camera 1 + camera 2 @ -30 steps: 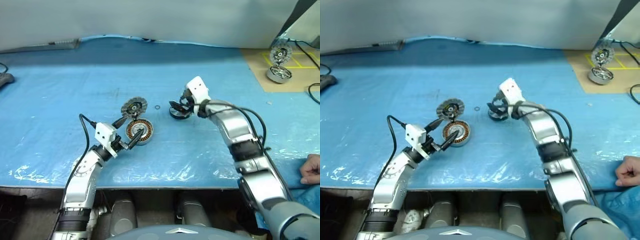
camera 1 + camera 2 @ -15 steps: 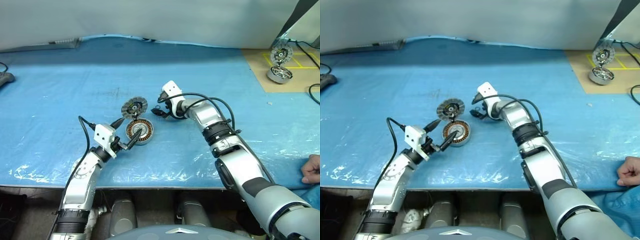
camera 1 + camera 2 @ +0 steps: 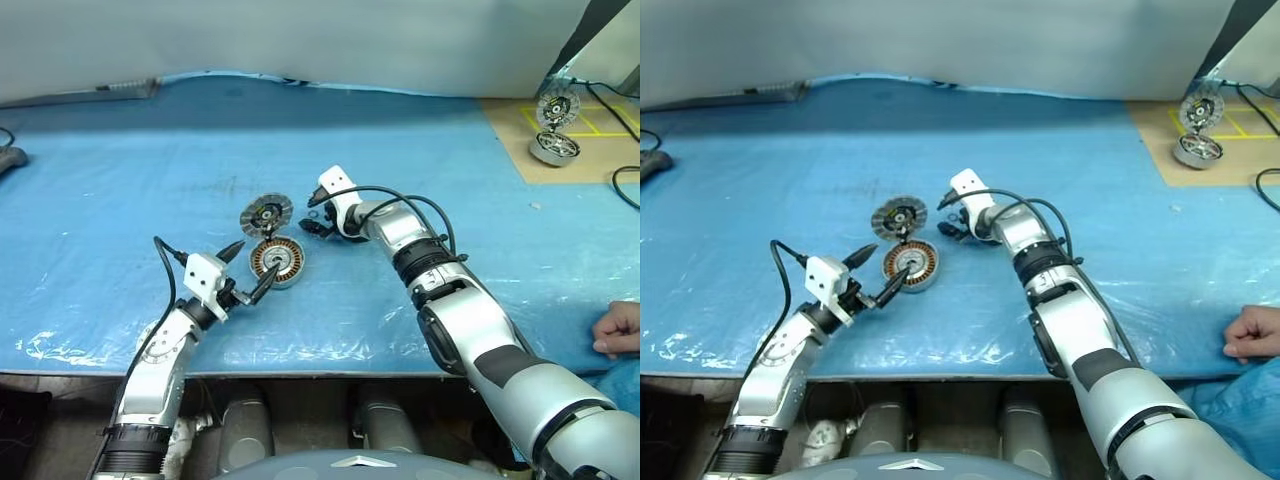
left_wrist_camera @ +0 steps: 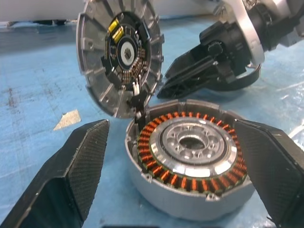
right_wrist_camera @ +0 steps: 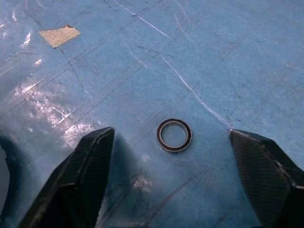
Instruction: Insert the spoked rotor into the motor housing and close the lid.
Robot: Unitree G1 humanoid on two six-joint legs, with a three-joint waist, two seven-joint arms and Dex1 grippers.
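On the blue sheet (image 3: 120,200), centre of the table, sits the motor housing (image 3: 277,262), copper windings showing, lid (image 3: 266,214) hinged up at its far edge, ribbed inner face toward the robot; left arm reaches in low from the near left, left gripper (image 3: 249,270) roughly level and pointing forward-right, fingers wide apart, one tip either side of the housing's near-left rim, holding nothing; right arm stretches forward and bends in toward centre, right gripper (image 3: 313,212) angled down at the sheet just right of the lid, fingers apart, a small dark ring on the sheet between them.

Left wrist view: housing (image 4: 190,166) sits between the two spread fingers (image 4: 71,175), hollow ringed hub inside the windings, no spoked rotor seated; lid (image 4: 118,52) stands nearly upright on its hinge, dark centre with small yellow parts; right gripper's black fingers hang just behind the housing; whether they touch it, cannot tell.

Right wrist view: small dark ring (image 5: 174,135) lies flat on the sheet between the open fingers (image 5: 85,175), touching neither; beige patch (image 5: 59,35) further off.

Head views: second motor unit (image 3: 554,148) on the cardboard (image 3: 510,140) at far right with its own lid up, silver spokes within; a person's hand (image 3: 618,330) rests at the near right table edge.
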